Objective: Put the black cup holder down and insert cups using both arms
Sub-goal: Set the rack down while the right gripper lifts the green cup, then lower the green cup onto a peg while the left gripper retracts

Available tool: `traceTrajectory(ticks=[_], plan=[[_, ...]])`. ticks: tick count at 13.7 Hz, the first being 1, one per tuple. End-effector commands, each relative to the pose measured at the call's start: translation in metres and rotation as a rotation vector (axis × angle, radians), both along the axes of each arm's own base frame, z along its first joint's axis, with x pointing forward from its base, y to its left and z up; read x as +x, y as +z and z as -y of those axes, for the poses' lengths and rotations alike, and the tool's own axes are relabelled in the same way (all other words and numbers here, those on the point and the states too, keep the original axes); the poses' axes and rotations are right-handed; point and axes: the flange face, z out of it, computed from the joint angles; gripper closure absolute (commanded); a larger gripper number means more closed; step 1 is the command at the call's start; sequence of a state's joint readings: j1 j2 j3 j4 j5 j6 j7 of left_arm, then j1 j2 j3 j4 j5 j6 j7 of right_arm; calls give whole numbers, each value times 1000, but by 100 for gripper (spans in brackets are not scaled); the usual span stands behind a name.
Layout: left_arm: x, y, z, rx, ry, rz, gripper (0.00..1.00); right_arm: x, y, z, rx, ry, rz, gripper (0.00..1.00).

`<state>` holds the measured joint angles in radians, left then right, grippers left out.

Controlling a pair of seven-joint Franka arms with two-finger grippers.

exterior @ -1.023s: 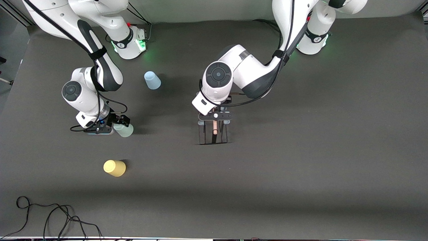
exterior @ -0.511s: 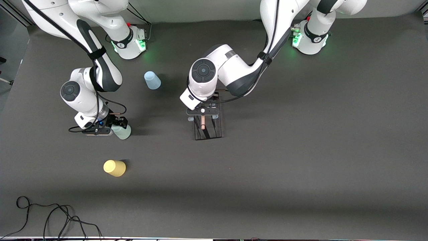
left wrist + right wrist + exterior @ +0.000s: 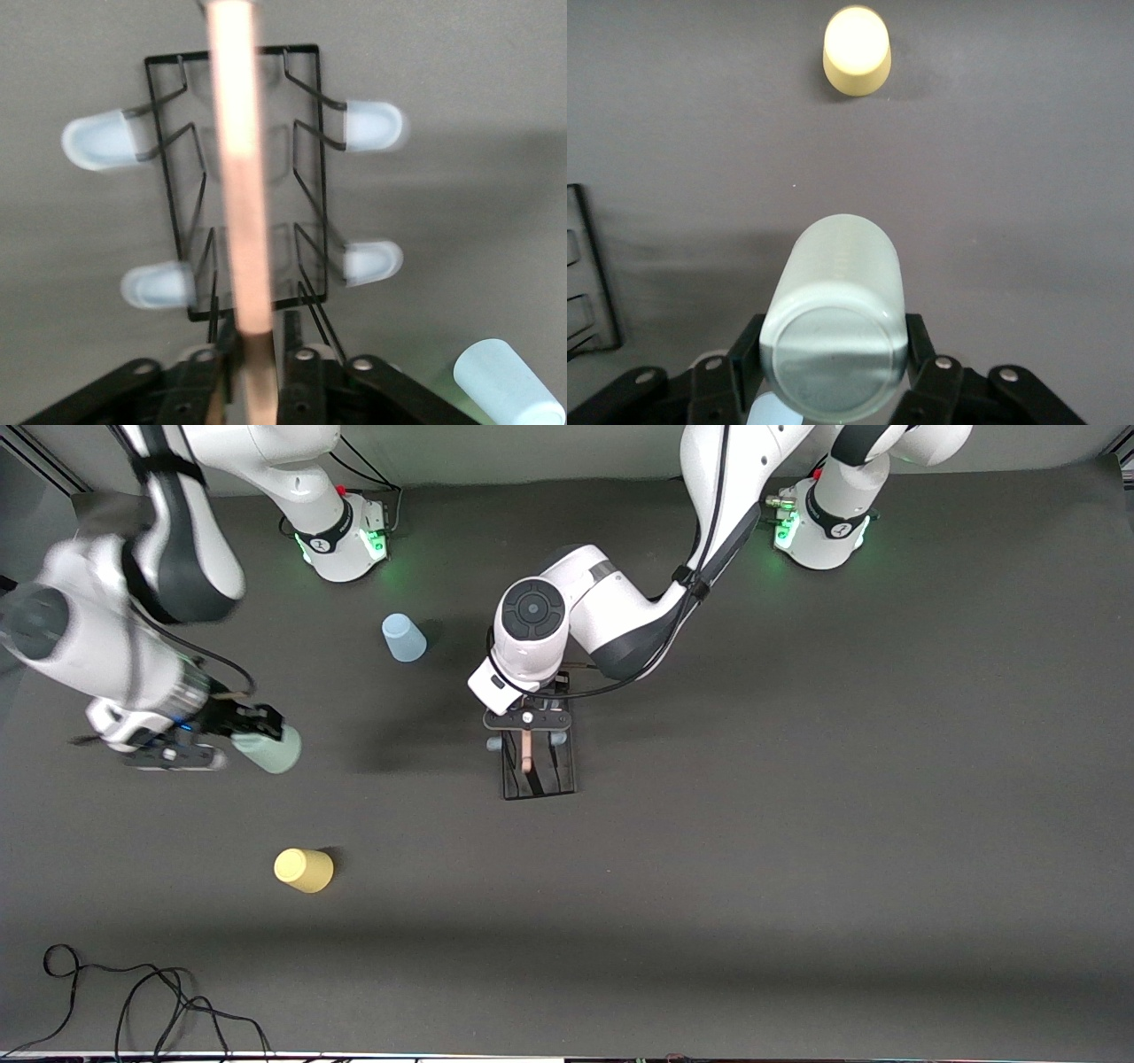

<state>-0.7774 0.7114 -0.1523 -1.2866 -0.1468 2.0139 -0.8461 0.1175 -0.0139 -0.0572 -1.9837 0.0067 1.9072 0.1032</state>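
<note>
Black cup holder (image 3: 538,766) is your landmark: you see it near the middle of the table (image 3: 797,824), its rectangular wire base at the table surface, though you cannot tell whether it rests there or is just above it. Your left gripper (image 3: 526,722) is opening around the light wooden rod (image 3: 527,751) along the holder's top; in the left wrist view the rod (image 3: 241,186) runs between the fingers (image 3: 301,376). Four of the pale bluish caps (image 3: 372,125) show in that view, two on each side of the rod.

Your right gripper (image 3: 257,731) is up in the air over the table toward the right arm's end from the holder, and it grips the mint green cup (image 3: 268,749). In the right wrist view the mint green cup (image 3: 834,329) sits between the fingers (image 3: 921,341), upside down with its closed bottom facing the camera.

The light blue cup (image 3: 404,638) stands upside down on the table, farther from the front camera than the holder and toward the right arm's end. You also catch it in a corner of the left wrist view (image 3: 508,382). The yellow cup (image 3: 304,870) stands upside down too, nearer to the front camera than the holder and toward the right arm's end, well apart from it.

A loose black cable (image 3: 133,1001) lies at the table's edge nearest the front camera, at the right arm's end, well apart from the holder.
</note>
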Motion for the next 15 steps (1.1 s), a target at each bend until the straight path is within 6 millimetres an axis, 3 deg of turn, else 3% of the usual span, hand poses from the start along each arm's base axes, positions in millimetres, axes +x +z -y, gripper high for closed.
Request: traceTrajectory(ticks=[1, 2, 3, 4, 6, 7, 8, 10, 15], plan=[[5, 18, 0, -10, -33, 30, 0, 14, 40, -1, -22, -38, -20, 100], [13, 23, -6, -9, -24, 38, 0, 14, 49, -1, -26, -48, -26, 100], [28, 44, -20, -24, 6, 58, 0, 13, 56, 0, -28, -66, -32, 100], [56, 63, -49, -29, 57, 79, 0, 11, 62, -1, -32, -100, -44, 100], [114, 82, -134, 35, 103, 71, 0, 1, 70, -5, -47, -225, -73, 100], [132, 90, -169, 61, 79, 63, 0, -5, 73, -13, -49, -283, -84, 100], [150, 95, -201, 66, 97, 67, 0, -12, 76, -36, -59, -338, -92, 100], [177, 129, -270, 92, 146, 116, 0, -24, 78, -84, -86, -472, -94, 100], [184, 208, -431, 157, 96, 137, 0, -74, 57, -239, -80, -748, -101, 100]])
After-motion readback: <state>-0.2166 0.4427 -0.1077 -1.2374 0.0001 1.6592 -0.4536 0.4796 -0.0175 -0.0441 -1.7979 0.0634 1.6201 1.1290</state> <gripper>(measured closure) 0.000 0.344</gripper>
